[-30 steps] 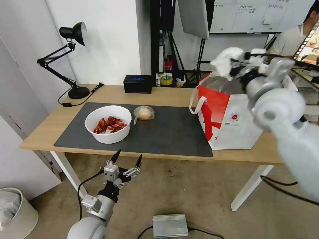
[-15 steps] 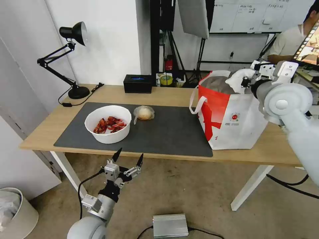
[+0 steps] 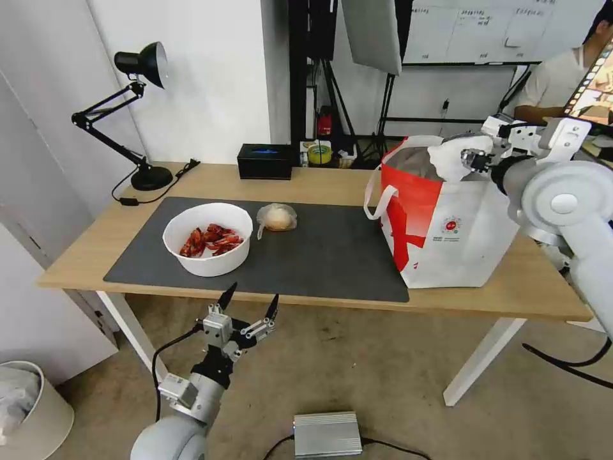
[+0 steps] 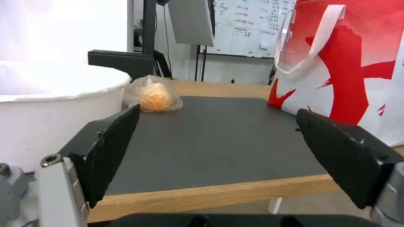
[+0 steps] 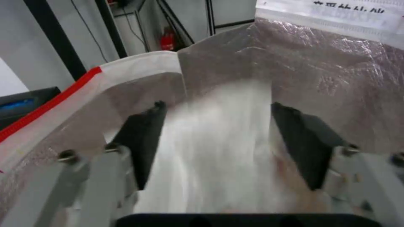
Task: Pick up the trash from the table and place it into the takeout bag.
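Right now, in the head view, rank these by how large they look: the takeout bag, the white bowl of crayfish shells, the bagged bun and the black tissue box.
1. takeout bag, clearly largest
2. white bowl
3. black tissue box
4. bagged bun, smallest

The tissue box sits farther from the camera than the bun, so its true lead may be greater.

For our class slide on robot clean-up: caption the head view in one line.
Right hand over the open bag with tissue between its fingers; bowl and bun wait on the table.
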`<state>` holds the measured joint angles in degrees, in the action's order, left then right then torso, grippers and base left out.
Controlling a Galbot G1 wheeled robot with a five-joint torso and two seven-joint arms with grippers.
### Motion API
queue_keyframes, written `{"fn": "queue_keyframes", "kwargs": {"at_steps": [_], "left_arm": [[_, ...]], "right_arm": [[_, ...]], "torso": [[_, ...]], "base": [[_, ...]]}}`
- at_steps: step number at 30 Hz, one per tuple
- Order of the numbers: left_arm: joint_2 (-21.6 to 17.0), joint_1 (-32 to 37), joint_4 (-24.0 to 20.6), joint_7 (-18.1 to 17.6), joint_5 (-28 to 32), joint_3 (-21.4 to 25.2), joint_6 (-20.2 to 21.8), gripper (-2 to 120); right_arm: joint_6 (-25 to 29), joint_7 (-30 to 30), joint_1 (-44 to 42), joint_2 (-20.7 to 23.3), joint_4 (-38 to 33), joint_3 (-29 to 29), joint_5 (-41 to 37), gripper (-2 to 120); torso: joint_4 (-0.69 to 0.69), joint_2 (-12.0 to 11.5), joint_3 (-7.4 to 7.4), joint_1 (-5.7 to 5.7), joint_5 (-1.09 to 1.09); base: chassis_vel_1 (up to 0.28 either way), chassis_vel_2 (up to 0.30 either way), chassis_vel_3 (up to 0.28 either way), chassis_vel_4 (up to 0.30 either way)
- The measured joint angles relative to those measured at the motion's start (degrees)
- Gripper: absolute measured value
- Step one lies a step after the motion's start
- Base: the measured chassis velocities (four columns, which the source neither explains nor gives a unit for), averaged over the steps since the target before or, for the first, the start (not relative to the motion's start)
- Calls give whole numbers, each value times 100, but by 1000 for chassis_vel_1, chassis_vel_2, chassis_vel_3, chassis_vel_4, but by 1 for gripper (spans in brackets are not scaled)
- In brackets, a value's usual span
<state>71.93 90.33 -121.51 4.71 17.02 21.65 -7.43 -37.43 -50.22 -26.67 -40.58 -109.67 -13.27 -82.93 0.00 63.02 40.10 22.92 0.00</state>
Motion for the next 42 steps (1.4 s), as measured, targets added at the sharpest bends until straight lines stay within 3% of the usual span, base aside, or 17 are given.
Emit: {"fn": "queue_keyframes", "kwargs": {"at_steps": [1,3,6,11,15,19,20,22,27,36,42], "left_arm": [[3,0,-7,0,-7,-13,3,100],[3,0,-10,0,-9,-15,3,100],[12,11,-23,-2,-15,-14,7,100],[22,41,-65,-3,-17,3,8,100],[22,73,-94,-4,-17,41,8,100],[15,116,-127,-5,-15,135,8,100],[15,116,-127,-5,-15,135,8,100],[-5,118,-141,-6,26,188,5,100],[-11,90,-139,-7,60,263,-14,100],[-4,79,-8,46,19,350,-170,100],[-75,60,90,73,73,428,-208,100]], "right_arm": [[0,51,-38,34,-16,-28,-12,75],[0,67,-51,44,-25,-36,-21,78],[1,144,-66,64,-38,-46,-40,94],[167,518,-82,67,-60,-73,6,100],[645,951,-89,51,-221,-94,31,100],[1569,2165,-407,91,-648,-177,407,100],[1569,2165,-407,91,-648,-177,407,100],[1911,3014,-1018,255,-1057,-284,991,100],[2250,4026,-2214,409,-1582,-395,2278,100],[3095,4341,-4176,-55,-1770,-563,3728,100],[3945,4340,-5444,-765,-1590,-594,4818,100]], "torso": [[0,0,0,0,0],[0,0,0,0,0],[0,0,0,0,0],[0,0,0,0,0],[0,0,0,0,0],[2,0,0,0,-2],[2,0,0,0,-2],[1,0,0,0,-2],[-1,1,0,0,-1],[0,0,0,0,0],[0,0,0,-1,-1]], "base": [[0,0,0,0],[0,0,0,0],[0,0,0,0],[0,0,0,0],[0,0,0,0],[0,0,0,0],[0,0,0,0],[0,0,0,0],[0,0,0,0],[0,0,0,0],[0,0,0,0]]}}
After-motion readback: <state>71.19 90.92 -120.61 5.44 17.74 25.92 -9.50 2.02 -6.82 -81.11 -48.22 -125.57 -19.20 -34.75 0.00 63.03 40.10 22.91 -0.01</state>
